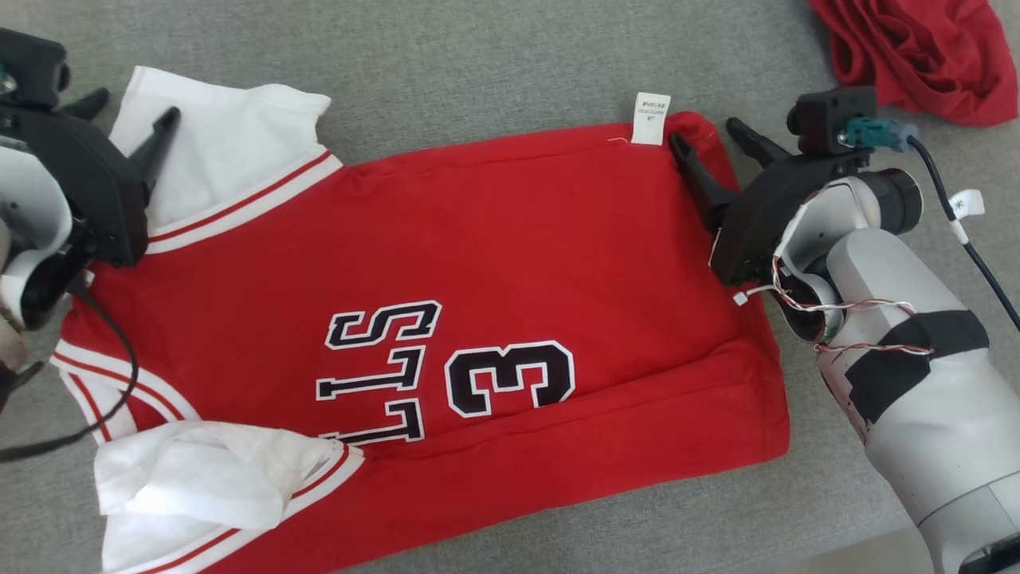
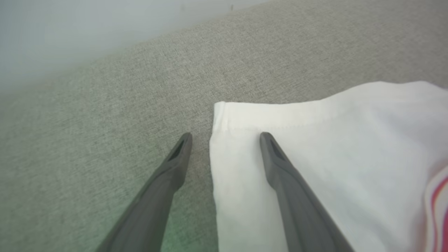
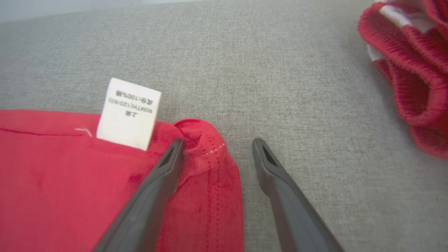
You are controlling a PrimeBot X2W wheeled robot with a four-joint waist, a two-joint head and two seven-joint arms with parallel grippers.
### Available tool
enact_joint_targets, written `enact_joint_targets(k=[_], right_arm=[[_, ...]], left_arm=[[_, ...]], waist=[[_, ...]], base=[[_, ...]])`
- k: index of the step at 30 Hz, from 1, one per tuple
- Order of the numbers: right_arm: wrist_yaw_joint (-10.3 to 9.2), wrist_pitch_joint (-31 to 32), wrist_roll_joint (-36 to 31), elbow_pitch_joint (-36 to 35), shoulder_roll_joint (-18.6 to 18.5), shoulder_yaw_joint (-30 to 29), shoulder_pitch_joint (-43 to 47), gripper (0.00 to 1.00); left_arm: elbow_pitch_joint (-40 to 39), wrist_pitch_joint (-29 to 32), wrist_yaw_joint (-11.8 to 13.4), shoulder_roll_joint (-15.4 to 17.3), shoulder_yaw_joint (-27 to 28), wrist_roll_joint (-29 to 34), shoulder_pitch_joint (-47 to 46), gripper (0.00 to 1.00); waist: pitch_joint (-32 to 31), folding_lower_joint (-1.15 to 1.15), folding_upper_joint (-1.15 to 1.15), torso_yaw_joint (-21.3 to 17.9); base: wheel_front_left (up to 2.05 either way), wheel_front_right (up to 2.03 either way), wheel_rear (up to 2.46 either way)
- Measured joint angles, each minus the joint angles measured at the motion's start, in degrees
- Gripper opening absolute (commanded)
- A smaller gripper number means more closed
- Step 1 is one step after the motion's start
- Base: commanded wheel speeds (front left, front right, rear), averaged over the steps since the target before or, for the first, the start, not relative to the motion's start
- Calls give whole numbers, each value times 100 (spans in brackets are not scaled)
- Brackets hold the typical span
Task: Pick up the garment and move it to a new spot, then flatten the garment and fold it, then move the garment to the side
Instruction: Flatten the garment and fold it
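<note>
Garment (image 1: 494, 263) lies spread on the grey desk (image 1: 478, 56) between the two grippers. Its red body faces up, showing black-and-white lettering and a figure 3 (image 1: 510, 379). It is not fully flat: a raised fold runs along its near edge.

Left gripper (image 1: 135, 108): positioned at the garment's far white sleeve (image 1: 223, 151). The jaws stand wide apart and clamp nothing. In the left wrist view the sleeve's outer edge runs between the fingers. One finger (image 2: 288, 182) lies over the white cloth just inside the hemmed corner. The other finger (image 2: 168, 182) lies over bare desk just beside that edge. Contact with the cloth cannot be confirmed.

Right gripper (image 1: 704, 131): positioned at the garment's far hem corner (image 3: 203, 133). The jaws stand wide apart and hold nothing. In the right wrist view one fingertip sits at the rumpled red corner, and the other is over bare desk just beside the cloth. Whether the first tip presses the cloth cannot be told. A white label (image 1: 651, 118) projects from the seam just beside this gripper, on the cloth side.

The second sleeve (image 1: 191, 478) lies crumpled nearer the robot than the left gripper, well apart from its fingers.

A heap of red cloth (image 1: 916, 56) lies beyond the right gripper on its outer side, apart from the garment.
</note>
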Motion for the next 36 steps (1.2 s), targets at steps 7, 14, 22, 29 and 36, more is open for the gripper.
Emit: enact_joint_targets(k=[7, 14, 22, 29, 36], right_arm=[[0, 165, 335, 119, 10, 330, -188, 0], [1, -577, 504, 240, -109, 243, -274, 0], [0, -1425, 745, 575, -96, 80, 88, 0], [0, -1864, 1072, 313, -300, -24, 882, 0], [0, -2031, 1350, -425, -459, -432, 1915, 0]], left_arm=[[187, -7, 12, -34, -342, -345, -135, 0], [322, -889, 1, -146, -336, -612, -165, 0], [-363, -2475, 1, -43, -342, -737, 514, 0], [-1321, -2875, 330, 1, -202, -631, 1736, 0], [-2482, -2907, 805, -110, 514, -165, 3310, 0]], waist=[[65, -1, -1, -69], [-123, -1, 0, 61], [-608, -1, -2, 332], [-999, -2, -2, 642], [-1311, -2, -2, 925]], base=[[0, 0, 0], [0, 0, 0], [0, 0, 0], [0, 0, 0], [0, 0, 0]])
